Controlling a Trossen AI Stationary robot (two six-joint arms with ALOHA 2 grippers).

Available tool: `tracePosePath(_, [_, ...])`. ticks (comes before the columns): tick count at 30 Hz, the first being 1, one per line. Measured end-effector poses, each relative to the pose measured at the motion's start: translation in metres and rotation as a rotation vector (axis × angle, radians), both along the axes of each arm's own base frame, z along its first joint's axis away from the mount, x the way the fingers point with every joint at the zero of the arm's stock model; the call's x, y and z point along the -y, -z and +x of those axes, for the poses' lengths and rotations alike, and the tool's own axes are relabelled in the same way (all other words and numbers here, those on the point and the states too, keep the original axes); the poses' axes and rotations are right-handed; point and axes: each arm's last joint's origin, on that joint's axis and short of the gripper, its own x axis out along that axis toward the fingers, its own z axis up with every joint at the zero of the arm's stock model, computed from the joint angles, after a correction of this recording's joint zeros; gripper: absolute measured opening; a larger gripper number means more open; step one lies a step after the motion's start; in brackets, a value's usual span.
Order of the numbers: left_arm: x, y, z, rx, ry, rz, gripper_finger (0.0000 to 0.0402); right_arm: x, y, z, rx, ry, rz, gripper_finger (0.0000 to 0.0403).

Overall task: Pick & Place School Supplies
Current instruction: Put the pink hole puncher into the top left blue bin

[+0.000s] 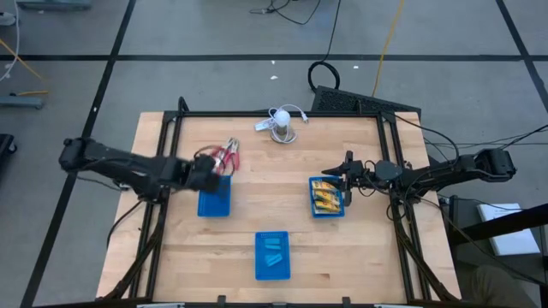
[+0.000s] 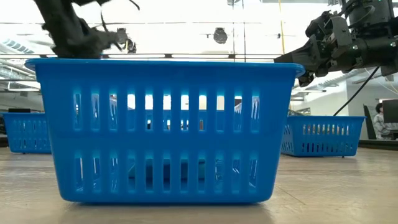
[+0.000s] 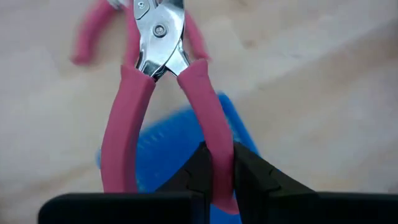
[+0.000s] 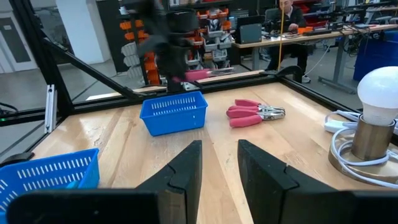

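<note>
My left gripper (image 1: pixel 208 174) is shut on a red-handled plier (image 3: pixel 158 74), which it holds in the air above the left blue tray (image 1: pixel 214 202). Two more red-handled pliers lie flat on the table beside that tray. My right gripper (image 4: pixel 219 163) is open and empty. It hovers by the right tray (image 1: pixel 326 198), which holds yellow-orange boxes. Light-blue blocks lie in the near tray (image 1: pixel 272 255). My left gripper pinches one red handle (image 3: pixel 219 155) of the plier between its two fingers, towards that handle's free end. The other handle (image 3: pixel 121 143) hangs free beside them. The plier sticks out ahead of the fingers, metal head away from them. It is lifted clear above the blue tray.
A white bulb lamp (image 1: pixel 282 122) with a cable stands near the table's far edge. A black frame runs along the table's left, right and far edges. The near tray (image 2: pixel 165 130) fills the middle of the low view. Bare wood lies between the three trays.
</note>
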Motion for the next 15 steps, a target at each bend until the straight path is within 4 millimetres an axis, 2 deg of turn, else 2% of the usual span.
tracePosePath(4, [0.034, 0.000, -0.003, 0.064, -0.002, -0.015, 0.0044, 0.000, 0.000, 0.000, 0.000, 0.000, 0.000, 0.0093])
tracePosePath(8, [0.059, 0.008, -0.005, 0.080, -0.019, -0.034, 0.0040, 0.000, 0.000, 0.000, 0.000, 0.000, 0.000, 0.0093])
tracePosePath(15, [0.085, 0.026, -0.003, 0.038, -0.038, -0.058, 0.0043, 0.000, 0.000, 0.000, 0.000, 0.000, 0.000, 0.0093])
